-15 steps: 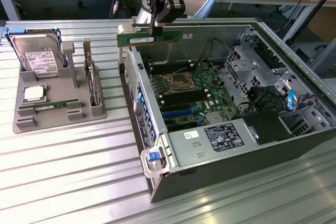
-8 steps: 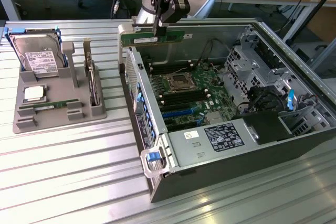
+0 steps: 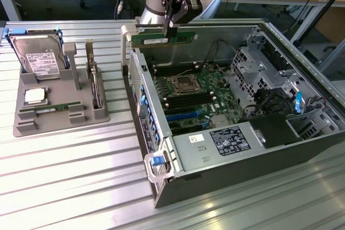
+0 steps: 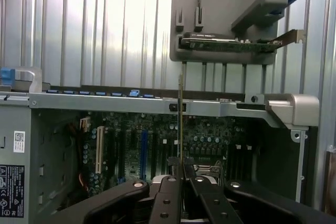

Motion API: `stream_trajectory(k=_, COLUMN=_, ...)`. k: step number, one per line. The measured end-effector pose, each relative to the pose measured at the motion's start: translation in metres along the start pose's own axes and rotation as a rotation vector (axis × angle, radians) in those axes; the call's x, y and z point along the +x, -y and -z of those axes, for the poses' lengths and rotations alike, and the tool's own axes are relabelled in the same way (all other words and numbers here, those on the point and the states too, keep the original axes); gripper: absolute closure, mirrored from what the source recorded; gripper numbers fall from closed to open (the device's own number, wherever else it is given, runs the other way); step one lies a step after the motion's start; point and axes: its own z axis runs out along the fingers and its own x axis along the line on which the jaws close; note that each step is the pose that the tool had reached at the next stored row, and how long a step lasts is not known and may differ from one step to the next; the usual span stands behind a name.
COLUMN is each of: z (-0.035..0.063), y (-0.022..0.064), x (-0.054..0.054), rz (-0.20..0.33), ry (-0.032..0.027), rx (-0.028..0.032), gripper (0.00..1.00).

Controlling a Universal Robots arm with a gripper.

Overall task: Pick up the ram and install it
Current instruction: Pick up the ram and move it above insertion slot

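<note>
My gripper [image 3: 171, 25] is shut on the ram [image 3: 161, 39], a long thin green stick held level on its edge. It hangs in the air over the far wall of the open computer case [image 3: 215, 181]. Below it, the motherboard [image 3: 213, 76] shows dark memory slots [image 3: 180, 70] beside the CPU socket [image 3: 184, 85]. In the wrist view the ram [image 4: 180, 124] appears edge-on as a thin line rising from between the black fingers [image 4: 191, 174] of the gripper [image 4: 181, 170], above the motherboard [image 4: 210, 140]. A second green stick [image 3: 51, 109] lies in the grey tray [image 3: 81, 119].
The grey tray at the exterior view's left also holds a silver hard drive [image 3: 38, 60], a small square CPU chip [image 3: 35, 96] and an upright card [image 3: 96, 82]. The case contains a power supply [image 3: 226, 141], a drive cage [image 3: 259, 68] and loose cables [image 3: 269, 100].
</note>
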Motion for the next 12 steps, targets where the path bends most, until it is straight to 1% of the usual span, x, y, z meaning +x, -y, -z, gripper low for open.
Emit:
stream_trajectory(k=5, z=0.0003, y=0.0143, x=0.001, rz=0.000, ry=0.0002, rx=0.0001, gripper=0.88)
stream_trajectory(k=12, z=0.0006, y=0.0277, x=0.001, rz=0.000, ry=0.0001, rx=0.0000, gripper=0.88)
